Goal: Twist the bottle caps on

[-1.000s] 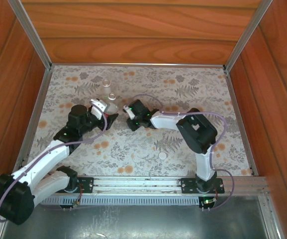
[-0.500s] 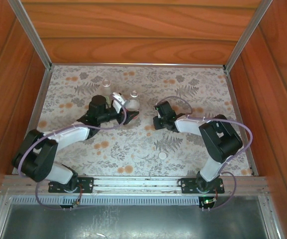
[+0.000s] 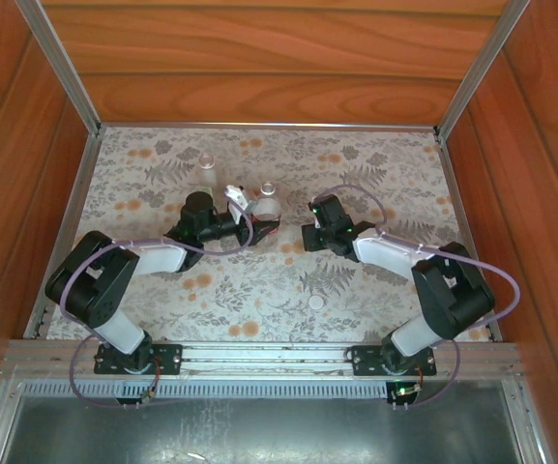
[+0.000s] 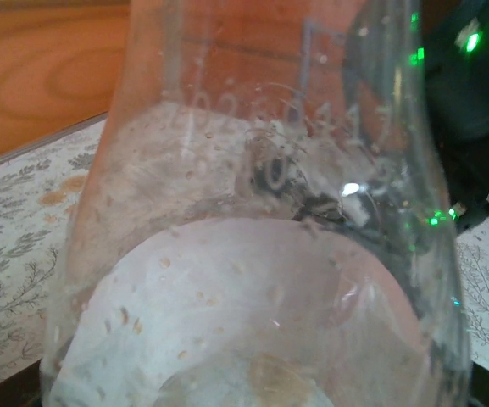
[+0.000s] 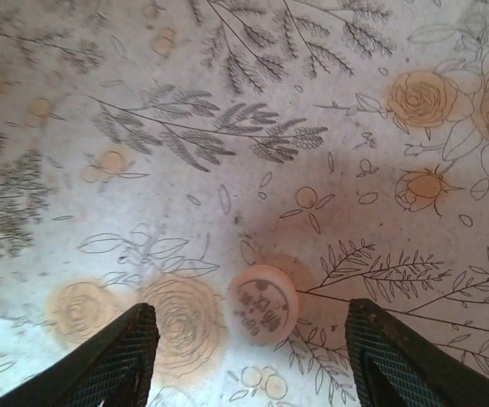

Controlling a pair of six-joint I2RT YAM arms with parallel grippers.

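Our left gripper (image 3: 255, 220) seems to clasp the clear bottle (image 3: 266, 200) just left of centre; the right gripper (image 5: 251, 310) hangs released, jaws astride a white cap (image 5: 262, 303) on the floral cloth (image 5: 227, 127). We fear closing off-centre flicks it away.

The left arm (image 3: 153, 259) and right arm (image 3: 390, 251) are white, black-jointed, with purple cables (image 3: 511, 282). The right end effector (image 5: 248, 309) has black hatched fingers (image 5: 121, 356).
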